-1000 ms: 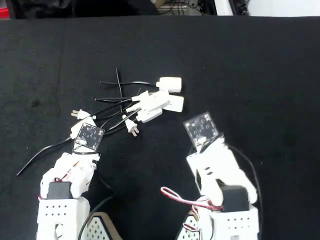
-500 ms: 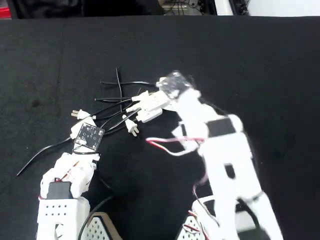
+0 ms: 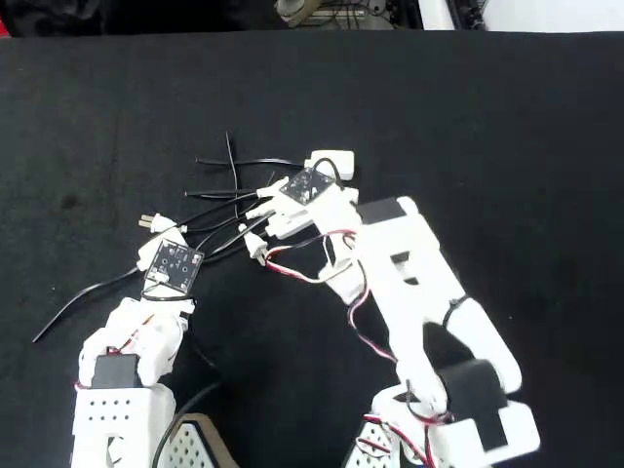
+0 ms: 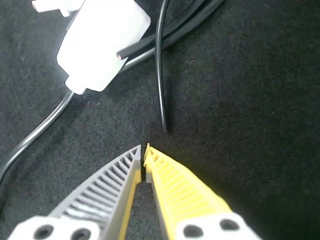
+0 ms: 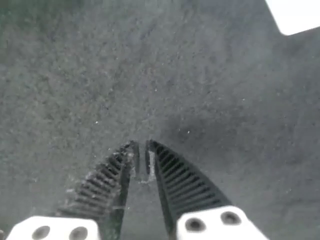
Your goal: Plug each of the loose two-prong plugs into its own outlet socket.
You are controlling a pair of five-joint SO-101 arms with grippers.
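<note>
Swinging out from near its base, the right arm (image 3: 409,273) is now hanging over the white outlet sockets (image 3: 331,163) and black cords (image 3: 229,195). The right gripper (image 5: 141,147) is hovering above the black cloth (image 3: 507,117) with fingers nearly together, gripping nothing. The left gripper (image 4: 145,152) is sitting closed and empty near a white plug (image 4: 102,45), while loose two-prong plugs (image 3: 151,222) are lying left of the sockets.

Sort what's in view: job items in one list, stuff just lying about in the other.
Job items:
- loose two-prong plugs
- white outlet sockets
- black cords on the plugs
- left gripper, shut, near a plug
- right gripper, shut, near the sockets

Lying about:
- black table itself
- cables behind its far edge
</note>
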